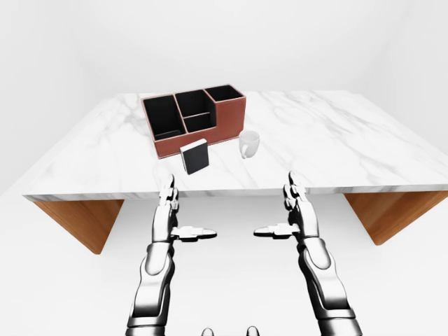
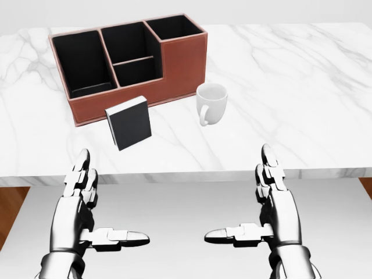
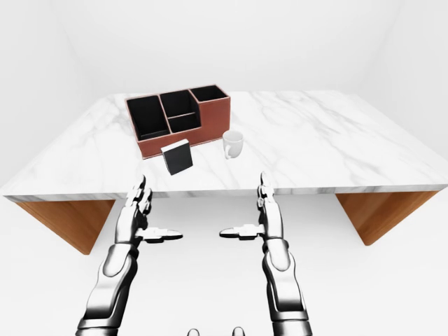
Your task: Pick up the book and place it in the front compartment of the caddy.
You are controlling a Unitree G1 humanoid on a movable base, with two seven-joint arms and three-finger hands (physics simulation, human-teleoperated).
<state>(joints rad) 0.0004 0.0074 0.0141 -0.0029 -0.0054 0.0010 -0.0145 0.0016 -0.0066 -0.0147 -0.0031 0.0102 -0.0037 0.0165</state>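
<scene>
A small black book (image 2: 129, 122) with a white top edge stands upright on the marble table (image 2: 290, 81), just below the caddy in the head view. The brown caddy (image 2: 131, 64) has several black compartments: a large one at left, two smaller ones in the middle and a taller one at right. My left hand (image 2: 87, 209) and right hand (image 2: 261, 206) hover below the table's near edge, both open with fingers up and thumbs pointing inward. Neither touches anything.
A white mug (image 2: 211, 102) stands right of the book, close to the caddy's right end. Wooden table supports (image 1: 80, 220) show under both ends of the table. White floor lies beneath my hands.
</scene>
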